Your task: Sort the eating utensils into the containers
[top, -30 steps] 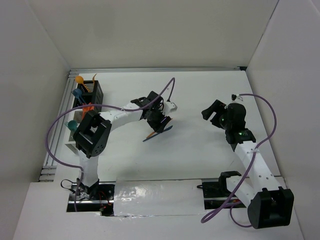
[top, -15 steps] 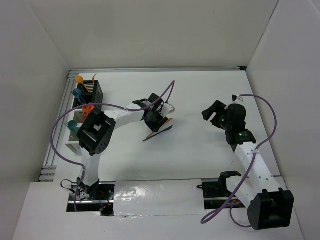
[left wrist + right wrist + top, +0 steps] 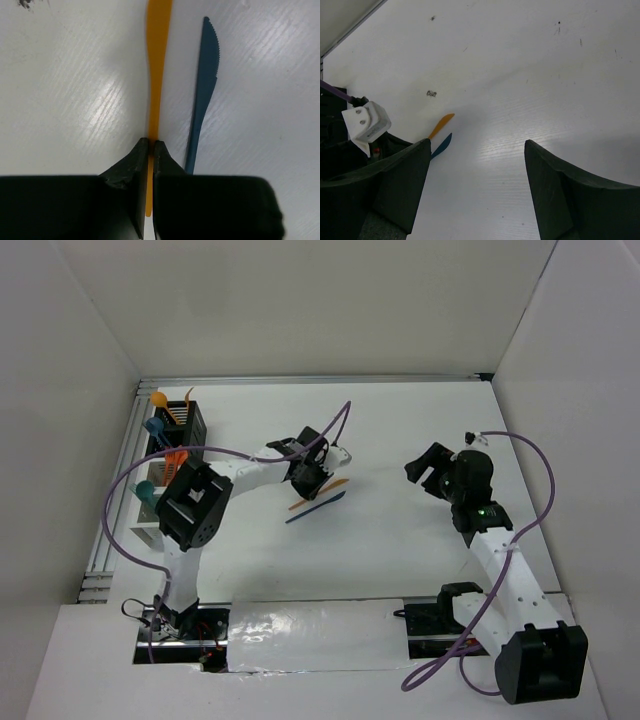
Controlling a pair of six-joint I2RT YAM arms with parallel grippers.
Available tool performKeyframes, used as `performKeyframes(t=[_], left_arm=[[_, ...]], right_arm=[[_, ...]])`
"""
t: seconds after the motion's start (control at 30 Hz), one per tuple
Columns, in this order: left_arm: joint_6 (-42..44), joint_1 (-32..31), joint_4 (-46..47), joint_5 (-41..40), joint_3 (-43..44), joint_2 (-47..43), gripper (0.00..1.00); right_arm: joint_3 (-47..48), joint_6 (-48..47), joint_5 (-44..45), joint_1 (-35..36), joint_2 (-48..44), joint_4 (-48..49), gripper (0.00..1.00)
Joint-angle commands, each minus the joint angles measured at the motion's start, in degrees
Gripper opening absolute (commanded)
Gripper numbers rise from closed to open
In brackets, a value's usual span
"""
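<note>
Between the fingertips of the left gripper [image 3: 151,146] sits the handle of a thin orange plastic utensil [image 3: 156,75]. Jaws are pressed onto it, and its far end points away from the wrist. Lifted or resting: still resting on the table. A dark blue serrated plastic knife [image 3: 202,100] lies flat just beside it, roughly parallel, outside the jaws. The right gripper [image 3: 477,145] hangs with jaws spread wide, well apart from both.

The white table [image 3: 400,540] is faintly scuffed. A black slatted bin [image 3: 186,426] and joined white bins [image 3: 148,528] stand at its left edge, with coloured plastic utensils [image 3: 153,425] upright in them. Plain white walls [image 3: 300,310] stand on three sides.
</note>
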Motion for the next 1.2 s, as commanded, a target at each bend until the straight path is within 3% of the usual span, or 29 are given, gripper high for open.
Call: performKeyframes(t=[0.0, 0.1, 0.2, 0.23, 0.27, 0.47, 0.53, 0.6, 0.63, 0.73, 0.93, 1.03, 1.17], left_arm=[[-1.4, 1.3, -2.6, 6.8, -3.0, -0.3, 0.03], [-2.1, 4.6, 0.3, 12.6, -2.8, -7.8, 0.03], [-1.9, 11.8, 8.0, 19.2, -3.8, -17.2, 0.03], [-2.2, 11.3, 9.7, 21.4, -4.1, -19.4, 0.03], [-2.5, 16.6, 11.2, 23.3, -4.5, -23.8, 0.04], [-5.3, 31.0, 23.1, 31.8, -6.6, -35.7, 0.04], [-6.5, 39.5, 27.6, 34.8, -8.8, -37.6, 0.05], [-7.5, 41.5, 32.8, 38.2, -10.0, -39.1, 0.05], [-8.5, 47.2, 34.4, 39.0, -11.0, -39.2, 0.06], [-11.9, 53.8, 40.3, 43.1, -11.4, -37.2, 0.06], [-19.2, 62.4, 56.5, 50.4, -14.0, -31.2, 0.06], [-22.9, 63.3, 67.7, 54.7, -13.8, -26.2, 0.06], [-25.8, 63.2, 73.3, 54.7, -12.3, -20.3, 0.06]], right_arm=[[0.2, 0.3, 0.6, -0.4, -1.4, 1.2, 0.82], [0.8, 0.2, 0.6, -0.3, -1.3, 0.7, 0.82], [1.9, 0.5, 0.1, -0.4, -1.5, 0.7, 0.82], [1.9, 0.5, 0.1, -0.3, -1.8, 0.7, 0.82], [1.9, 0.6, 0.1, -0.3, -1.7, 0.7, 0.82], [3.9, 0.4, -1.4, -0.6, -0.3, 2.5, 0.82], [4.6, 0.4, -2.5, -0.7, 1.3, 4.6, 0.82], [4.6, 0.4, -3.2, -0.7, 3.5, 6.8, 0.82], [5.2, 0.2, -3.2, -0.7, 4.1, 7.5, 0.82], [5.9, -0.3, -4.3, -0.6, 7.2, 10.0, 0.82], [6.6, -1.7, -4.3, -0.7, 13.2, 14.6, 0.82], [7.4, -3.3, -4.3, -0.7, 16.8, 15.2, 0.82], [8.1, -3.5, -3.8, -0.7, 20.7, 17.2, 0.82]])
